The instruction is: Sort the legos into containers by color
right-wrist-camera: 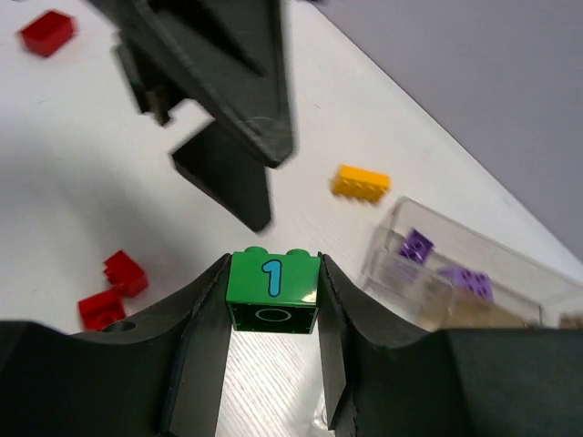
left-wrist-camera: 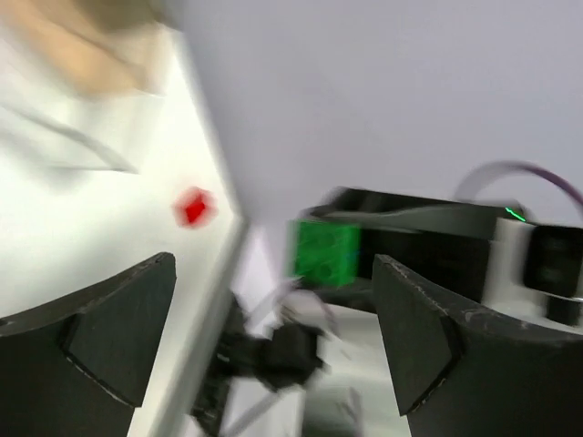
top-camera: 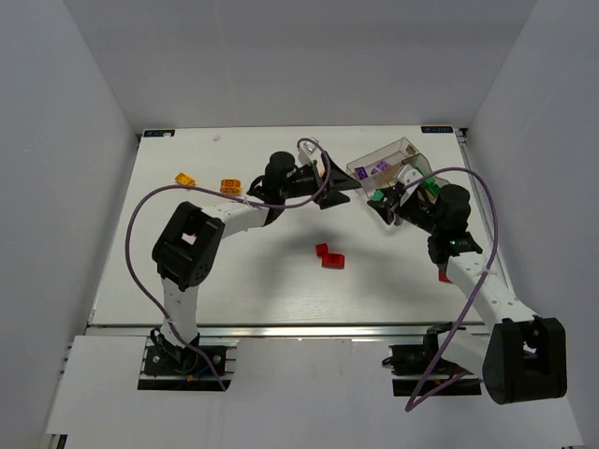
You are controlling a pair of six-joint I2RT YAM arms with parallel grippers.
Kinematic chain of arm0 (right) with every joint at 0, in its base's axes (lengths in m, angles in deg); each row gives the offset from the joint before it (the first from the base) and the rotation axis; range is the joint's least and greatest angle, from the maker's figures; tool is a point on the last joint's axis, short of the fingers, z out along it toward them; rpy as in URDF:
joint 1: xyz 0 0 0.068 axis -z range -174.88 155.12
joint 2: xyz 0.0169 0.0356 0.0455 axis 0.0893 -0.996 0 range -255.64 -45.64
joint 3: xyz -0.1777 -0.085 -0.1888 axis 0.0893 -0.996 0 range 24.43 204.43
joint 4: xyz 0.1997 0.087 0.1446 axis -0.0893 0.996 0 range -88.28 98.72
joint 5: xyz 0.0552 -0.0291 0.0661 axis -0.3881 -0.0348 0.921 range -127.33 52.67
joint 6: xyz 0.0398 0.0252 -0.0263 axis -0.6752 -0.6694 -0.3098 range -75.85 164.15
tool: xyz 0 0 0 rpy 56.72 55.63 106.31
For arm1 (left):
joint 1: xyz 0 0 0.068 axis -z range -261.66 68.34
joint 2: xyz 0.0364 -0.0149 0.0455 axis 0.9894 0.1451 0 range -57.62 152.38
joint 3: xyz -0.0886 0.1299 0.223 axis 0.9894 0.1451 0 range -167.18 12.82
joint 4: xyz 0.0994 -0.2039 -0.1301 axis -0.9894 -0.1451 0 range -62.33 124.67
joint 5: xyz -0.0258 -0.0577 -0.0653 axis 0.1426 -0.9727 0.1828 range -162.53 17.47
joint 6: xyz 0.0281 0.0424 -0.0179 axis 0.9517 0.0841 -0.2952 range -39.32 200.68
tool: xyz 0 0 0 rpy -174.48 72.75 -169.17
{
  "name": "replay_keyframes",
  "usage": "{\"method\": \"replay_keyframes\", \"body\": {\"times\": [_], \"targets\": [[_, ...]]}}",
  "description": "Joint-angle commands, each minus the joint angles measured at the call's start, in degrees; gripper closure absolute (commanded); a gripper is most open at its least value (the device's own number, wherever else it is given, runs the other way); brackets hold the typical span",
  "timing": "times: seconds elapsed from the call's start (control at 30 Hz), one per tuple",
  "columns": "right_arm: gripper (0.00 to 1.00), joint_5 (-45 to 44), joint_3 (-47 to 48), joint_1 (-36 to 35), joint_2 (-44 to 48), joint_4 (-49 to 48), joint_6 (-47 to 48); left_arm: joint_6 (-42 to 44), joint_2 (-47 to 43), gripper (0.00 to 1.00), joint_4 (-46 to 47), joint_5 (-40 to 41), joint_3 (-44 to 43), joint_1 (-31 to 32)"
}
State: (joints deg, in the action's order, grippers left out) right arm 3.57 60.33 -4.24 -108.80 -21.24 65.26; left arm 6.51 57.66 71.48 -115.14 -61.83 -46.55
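My right gripper (right-wrist-camera: pixel 273 266) is shut on a green brick with a blue "1" (right-wrist-camera: pixel 273 293) and holds it above the table, left of the clear box (right-wrist-camera: pixel 510 296). In the top view this gripper (top-camera: pixel 381 201) and its green brick (top-camera: pixel 375 197) sit just in front of the box (top-camera: pixel 401 147), which holds purple bricks (top-camera: pixel 382 166). My left gripper (top-camera: pixel 337 180) is open and empty, close to the box's left end. Its wrist view is blurred and shows the green brick (left-wrist-camera: pixel 325 252) beyond the open jaws (left-wrist-camera: pixel 273 282).
Two red bricks (top-camera: pixel 328 255) lie mid-table. An orange brick (top-camera: pixel 230 185) and a yellow-orange one (top-camera: pixel 184 179) lie at the left. A yellow brick (right-wrist-camera: pixel 361 182) lies near the box. Another red brick (right-wrist-camera: pixel 47 32) lies farther off. Something green (top-camera: pixel 430 185) shows by the right wrist.
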Motion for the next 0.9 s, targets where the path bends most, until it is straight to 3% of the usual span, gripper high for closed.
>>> {"method": "replay_keyframes", "body": {"times": [0.0,0.03,0.13,0.3,0.57,0.87], "targets": [[1.0,-12.9,4.0,1.7,-0.9,-2.6,-6.8,18.7,-8.4,0.02,-26.2,16.3,-2.2,-1.2],[1.0,-18.4,5.7,2.1,-2.4,-1.9,-8.6,24.4,-11.8,0.02,-35.8,22.2,-2.4,-1.2],[1.0,-24.7,10.7,3.6,-7.8,2.7,-13.9,32.0,-18.4,0.02,-42.0,38.3,-0.6,-0.7],[1.0,-36.1,32.3,5.1,-21.3,25.6,-20.2,39.9,-25.0,0.02,-48.1,45.0,4.8,-1.4],[1.0,-56.9,48.0,7.0,-37.5,39.0,-32.3,35.1,-29.8,0.02,-69.4,73.2,5.1,-1.4],[1.0,-57.6,54.6,10.7,-47.2,43.5,-35.3,32.8,-34.4,0.02,-76.8,90.5,9.6,-1.9]]}}
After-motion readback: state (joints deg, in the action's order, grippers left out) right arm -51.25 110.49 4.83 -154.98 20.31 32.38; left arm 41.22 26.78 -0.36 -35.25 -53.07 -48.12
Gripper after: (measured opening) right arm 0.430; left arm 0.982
